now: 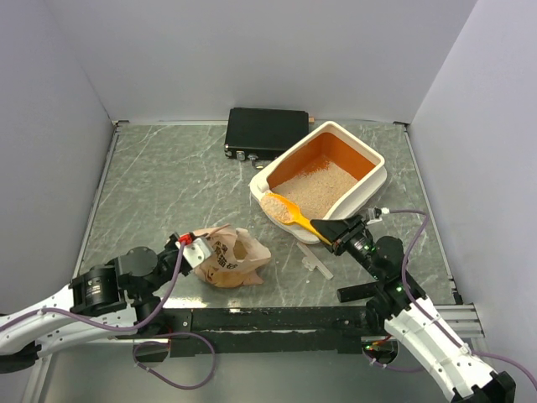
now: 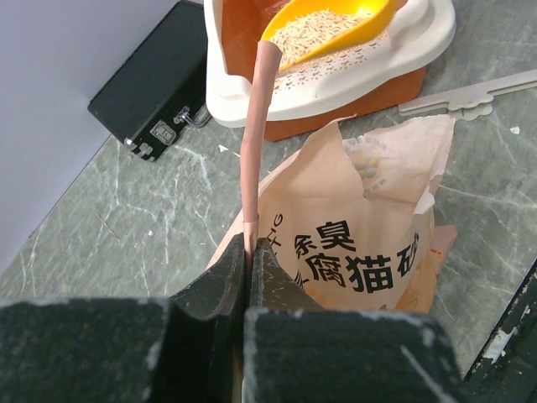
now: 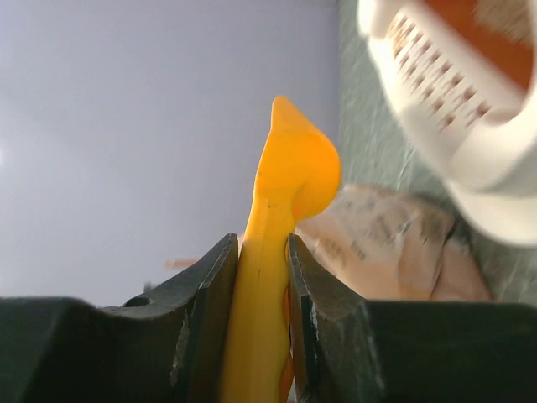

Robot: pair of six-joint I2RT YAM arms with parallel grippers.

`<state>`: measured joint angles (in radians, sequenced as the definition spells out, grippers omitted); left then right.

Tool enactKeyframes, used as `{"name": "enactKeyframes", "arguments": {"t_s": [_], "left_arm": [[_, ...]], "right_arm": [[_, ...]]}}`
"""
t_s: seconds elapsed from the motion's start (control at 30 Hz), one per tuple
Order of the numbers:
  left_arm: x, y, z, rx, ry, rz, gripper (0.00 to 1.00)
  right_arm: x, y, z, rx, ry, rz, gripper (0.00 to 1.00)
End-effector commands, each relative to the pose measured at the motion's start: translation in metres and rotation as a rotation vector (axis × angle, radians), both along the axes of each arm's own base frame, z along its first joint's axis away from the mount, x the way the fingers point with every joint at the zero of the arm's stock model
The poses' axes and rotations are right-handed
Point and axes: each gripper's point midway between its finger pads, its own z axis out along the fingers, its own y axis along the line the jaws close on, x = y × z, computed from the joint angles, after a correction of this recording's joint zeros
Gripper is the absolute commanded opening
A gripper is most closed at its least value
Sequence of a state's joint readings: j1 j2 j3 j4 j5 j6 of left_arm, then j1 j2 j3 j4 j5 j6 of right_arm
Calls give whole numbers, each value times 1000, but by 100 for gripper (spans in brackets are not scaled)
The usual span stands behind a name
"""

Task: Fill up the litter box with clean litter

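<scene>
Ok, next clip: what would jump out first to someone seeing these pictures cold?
The yellow scoop heaped with litter, held by the right gripper over the grille end of the litter box, right of centre. Next, the crumpled paper bag at front left, its edge pinched in the left gripper.

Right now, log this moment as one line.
left end effector shut on bag | right end effector shut on loaded scoop over litter box rim | clean litter in box
</scene>
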<state>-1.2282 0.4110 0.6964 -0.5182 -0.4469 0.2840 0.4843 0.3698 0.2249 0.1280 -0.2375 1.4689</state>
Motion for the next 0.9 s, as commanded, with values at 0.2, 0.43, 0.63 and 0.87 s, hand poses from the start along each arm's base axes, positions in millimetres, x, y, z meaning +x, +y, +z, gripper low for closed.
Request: {"name": "enactKeyframes", "arguments": {"t_s": [0.2, 0.43, 0.63, 0.87], "left_arm": [[-4, -4, 14, -143, 3, -15, 1], [2, -1, 12, -180, 2, 42, 1], [13, 15, 15, -190, -16, 147, 1], [11, 24, 20, -242, -25, 157, 1]], "right_arm": [[53, -52, 14, 2, -84, -386, 0], [72, -66, -1, -226, -43, -473, 0], [86, -78, 3, -604, -68, -467, 0], [108, -79, 12, -993, -72, -338, 0]]}}
